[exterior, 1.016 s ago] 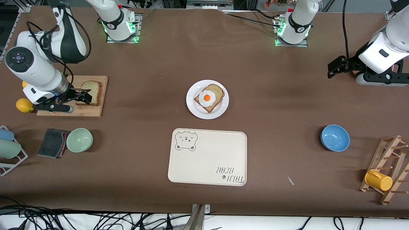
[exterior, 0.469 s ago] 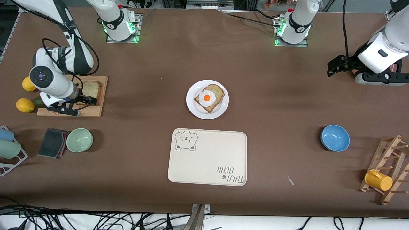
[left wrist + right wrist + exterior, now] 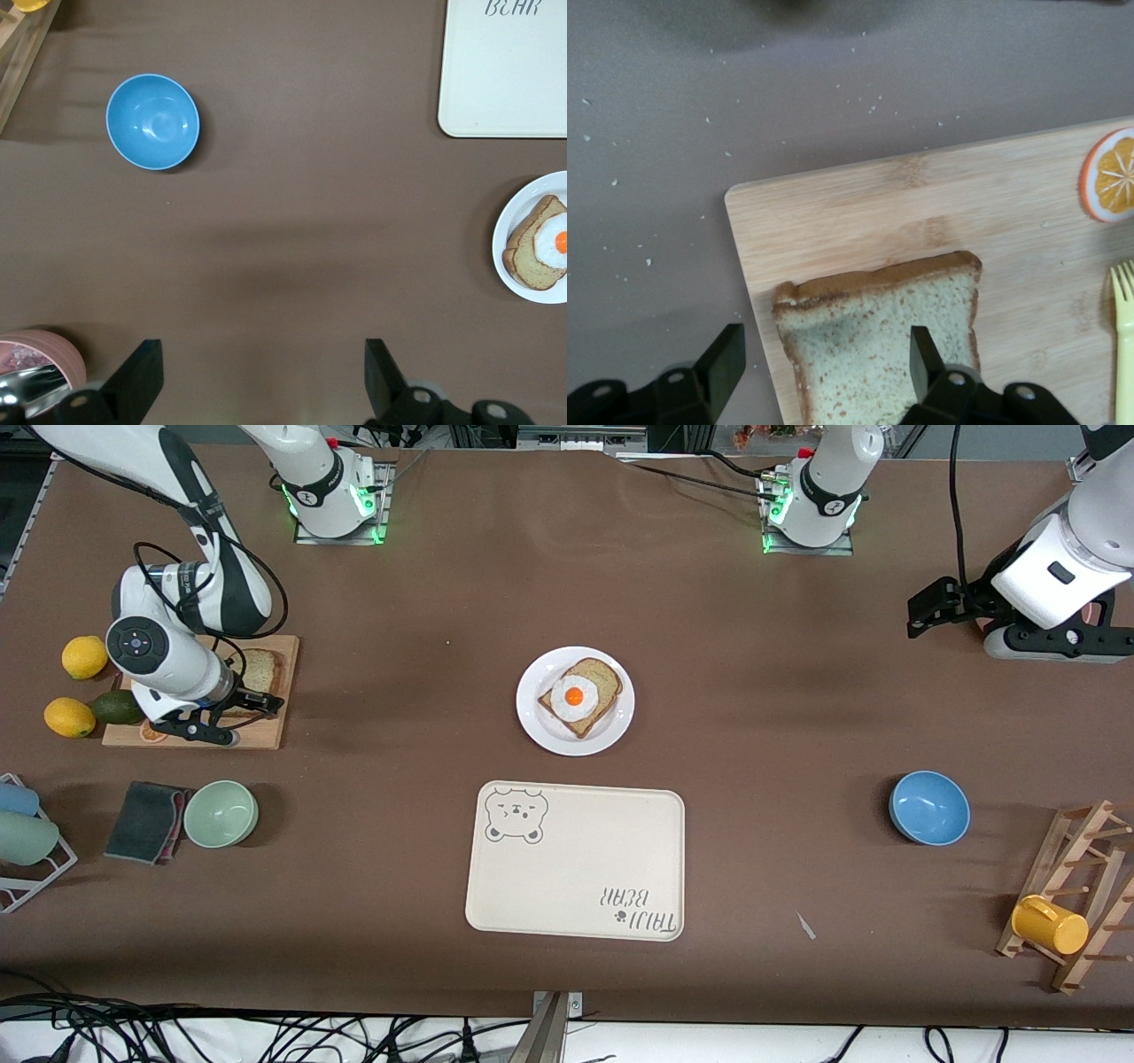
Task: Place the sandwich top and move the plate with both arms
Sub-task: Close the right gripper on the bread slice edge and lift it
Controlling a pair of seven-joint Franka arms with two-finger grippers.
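Toward the right arm's end of the bench (image 3: 762, 691), the sandwich top (image 3: 257, 673) lay flat on a wooden cutting board (image 3: 266, 731), partly hidden in the front view by the right arm's wrist. The right hand (image 3: 244, 707) was low over that board with its fingers spread wide, one finger (image 3: 926, 354) over the slice (image 3: 881, 345) and the other out past the board's edge (image 3: 744, 208); nothing was gripped. An orange slice (image 3: 1109, 174) and a yellow fork (image 3: 1123, 336) also lay on the board. Two lemons (image 3: 84, 657) and an avocado (image 3: 117, 707) sat just beside the board.

The plate (image 3: 536, 726) stood near the middle of the bench, carrying a bread slice topped with a fried egg (image 3: 574, 695). Nearer the front camera than the plate lay the cream bear-print tray (image 3: 576, 868), apart from it.

The left arm waited at its own end of the bench, its left hand (image 3: 930, 611) up in the air over bare bench with the fingers (image 3: 142, 376) set wide and holding nothing. A blue bowl (image 3: 928, 808) sat nearer the camera at that end, and a yellow mug (image 3: 1050, 926) hung on a wooden rack (image 3: 1085, 819). At the right arm's end, a green bowl (image 3: 221, 813) sat just beside a dark folded cloth.
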